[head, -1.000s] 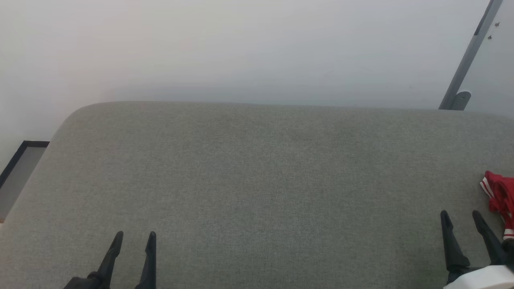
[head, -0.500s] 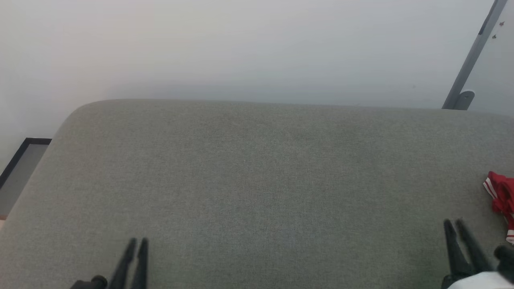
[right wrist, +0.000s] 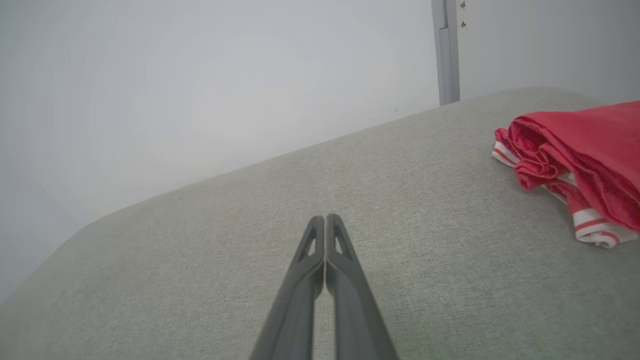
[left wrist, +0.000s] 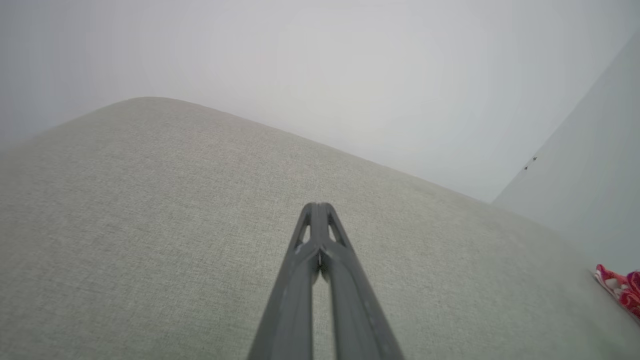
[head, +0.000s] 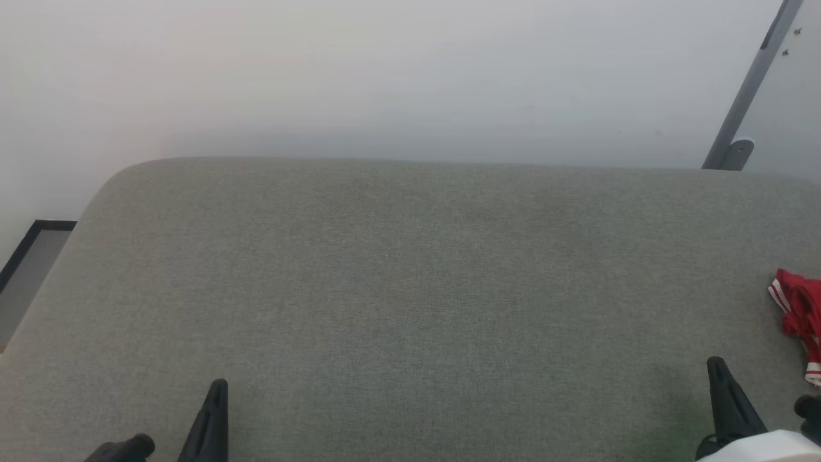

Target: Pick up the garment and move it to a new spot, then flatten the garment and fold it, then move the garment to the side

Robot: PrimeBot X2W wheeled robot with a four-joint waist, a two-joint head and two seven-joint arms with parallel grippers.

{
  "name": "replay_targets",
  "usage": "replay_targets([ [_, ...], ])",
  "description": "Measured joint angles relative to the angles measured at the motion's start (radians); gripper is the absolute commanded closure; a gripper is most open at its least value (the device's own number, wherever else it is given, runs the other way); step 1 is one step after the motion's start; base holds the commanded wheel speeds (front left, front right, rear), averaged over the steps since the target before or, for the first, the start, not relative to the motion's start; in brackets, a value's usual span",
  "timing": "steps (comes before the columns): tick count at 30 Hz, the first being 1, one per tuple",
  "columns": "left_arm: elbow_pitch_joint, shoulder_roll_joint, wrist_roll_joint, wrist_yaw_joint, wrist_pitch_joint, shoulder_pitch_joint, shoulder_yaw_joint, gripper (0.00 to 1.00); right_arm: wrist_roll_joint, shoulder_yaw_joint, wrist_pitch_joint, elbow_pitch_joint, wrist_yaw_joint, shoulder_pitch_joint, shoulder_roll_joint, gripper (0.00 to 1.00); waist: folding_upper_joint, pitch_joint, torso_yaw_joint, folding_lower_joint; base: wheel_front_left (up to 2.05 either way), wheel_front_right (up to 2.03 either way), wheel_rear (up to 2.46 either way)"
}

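Note:
The garment (head: 799,314), red with white stripe trim, lies crumpled at the right edge of the grey fabric surface (head: 410,289), cut off by the head view's border. It also lies bunched at the right of the right wrist view (right wrist: 580,160) and as a small red patch in the left wrist view (left wrist: 619,290). My right gripper (head: 718,372) is shut and empty, a short way left of and nearer than the garment, fingertips together (right wrist: 325,220). My left gripper (head: 218,388) is shut and empty at the lower left, far from the garment (left wrist: 317,207).
A pale wall stands behind the surface's rounded far edge. A grey slanted post (head: 747,90) rises at the back right. A dark-framed floor panel (head: 32,256) lies beyond the left edge.
Both grippers have closed from wide open to fully shut. Neither took hold of anything. The head view shifted slightly.

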Motion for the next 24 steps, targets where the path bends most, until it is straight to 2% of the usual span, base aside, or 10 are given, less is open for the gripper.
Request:
replay_targets([
  [24, 0.044, -0.007, -0.37, 0.0, 0.089, -0.09, 0.005, 1.0, 0.336, -0.003, 0.088, 0.002, 0.0, -0.062, 0.04, 1.0, 0.0, 0.013, -0.021, 0.0, 0.0, 0.0, 0.0],
])
